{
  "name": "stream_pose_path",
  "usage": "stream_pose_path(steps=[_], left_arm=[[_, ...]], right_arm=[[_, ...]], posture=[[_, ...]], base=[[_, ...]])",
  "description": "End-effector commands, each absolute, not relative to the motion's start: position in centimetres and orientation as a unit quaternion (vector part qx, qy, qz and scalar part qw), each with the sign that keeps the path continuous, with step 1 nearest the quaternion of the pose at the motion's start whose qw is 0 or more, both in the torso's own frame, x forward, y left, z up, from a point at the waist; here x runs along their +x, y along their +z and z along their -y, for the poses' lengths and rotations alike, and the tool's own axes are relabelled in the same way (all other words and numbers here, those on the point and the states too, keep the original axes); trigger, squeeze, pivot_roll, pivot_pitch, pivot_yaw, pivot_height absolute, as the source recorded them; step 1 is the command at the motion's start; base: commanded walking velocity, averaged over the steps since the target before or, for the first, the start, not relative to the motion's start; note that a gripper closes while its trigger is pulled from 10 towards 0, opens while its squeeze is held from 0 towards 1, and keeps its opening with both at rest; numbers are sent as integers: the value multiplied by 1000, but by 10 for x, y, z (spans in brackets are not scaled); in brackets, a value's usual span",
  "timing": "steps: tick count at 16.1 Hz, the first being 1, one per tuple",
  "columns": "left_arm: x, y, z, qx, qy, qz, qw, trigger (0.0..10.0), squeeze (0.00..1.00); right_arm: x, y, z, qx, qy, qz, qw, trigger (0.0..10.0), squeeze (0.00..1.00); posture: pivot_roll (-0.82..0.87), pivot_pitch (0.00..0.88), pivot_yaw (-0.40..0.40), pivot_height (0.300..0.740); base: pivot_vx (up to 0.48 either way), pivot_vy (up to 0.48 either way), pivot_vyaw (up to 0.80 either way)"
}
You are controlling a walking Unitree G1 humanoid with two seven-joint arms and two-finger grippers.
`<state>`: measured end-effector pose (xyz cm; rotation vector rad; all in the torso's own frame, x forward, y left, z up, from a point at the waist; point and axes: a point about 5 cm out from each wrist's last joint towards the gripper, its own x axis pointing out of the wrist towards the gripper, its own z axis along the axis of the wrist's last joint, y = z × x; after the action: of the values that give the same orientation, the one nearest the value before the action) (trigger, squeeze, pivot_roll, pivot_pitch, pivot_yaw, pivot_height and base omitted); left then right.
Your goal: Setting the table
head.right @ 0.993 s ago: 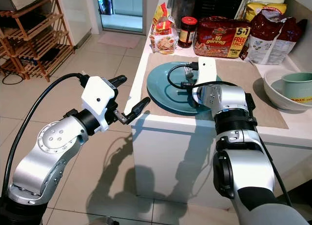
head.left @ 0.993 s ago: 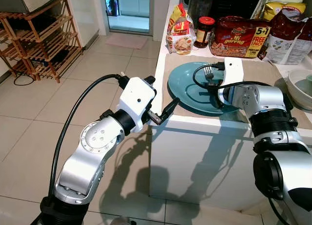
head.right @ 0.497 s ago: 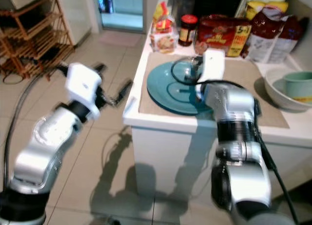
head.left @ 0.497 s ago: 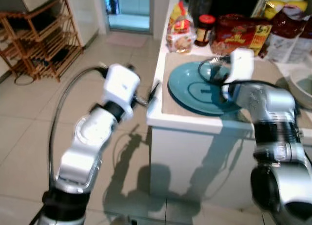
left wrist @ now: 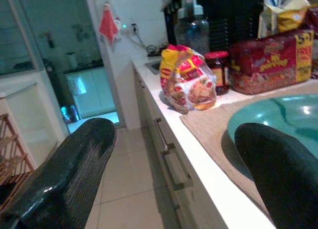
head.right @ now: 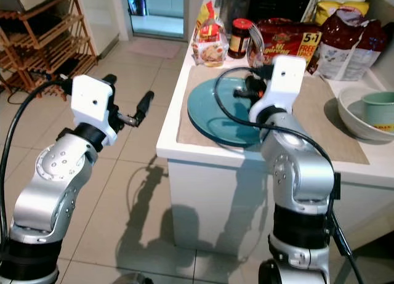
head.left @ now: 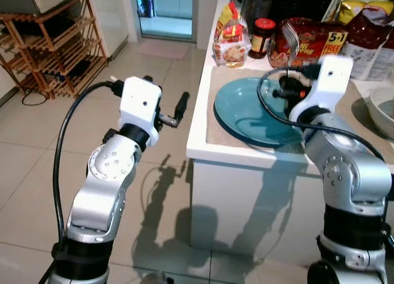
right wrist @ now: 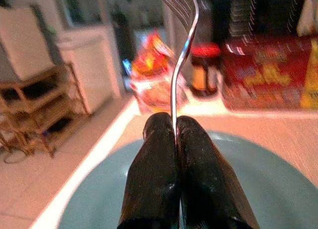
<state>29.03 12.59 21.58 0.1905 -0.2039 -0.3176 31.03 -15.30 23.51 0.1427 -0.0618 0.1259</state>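
The fork (right wrist: 182, 55) rises upright from the right claw (right wrist: 175, 139), its handle pinched between pressed-together fingers and hidden there, tines cut off at the frame edge; both hover over the teal plate (head.left: 246, 111) on the counter (head.left: 203, 136); the left claw (head.right: 143, 105) hangs spread beside the counter's edge

Plate (head.left: 252, 114): teal. Fork (right wrist: 181, 50): silver, clamped between black fingers (right wrist: 154, 184). Mat (head.right: 326, 114): beige. Jar lid (head.left: 265, 23): red.
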Motion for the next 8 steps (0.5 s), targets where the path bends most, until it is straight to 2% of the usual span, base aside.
stream_pose_path(steps=[1,3,4,8], left_arm=[[292,218,-128,89,-143,102,980,10000,0],[290,215,-127,82,-145,92,982,10000,0],[286,208,-124,78,-151,85,982,10000,0],[292,200,-115,72,-165,69,981,10000,0]], right_arm=[[303,241,147,72,79,64,992,10000,0],[296,239,145,99,100,74,987,10000,0],[291,232,144,111,106,74,985,10000,0],[291,225,145,112,95,78,986,10000,0]], posture=[[103,7,-14,740],[96,32,-16,740],[82,0,-15,740],[40,8,11,740]], base=[[0,0,0],[0,0,0],[0,0,0],[-323,0,0]])
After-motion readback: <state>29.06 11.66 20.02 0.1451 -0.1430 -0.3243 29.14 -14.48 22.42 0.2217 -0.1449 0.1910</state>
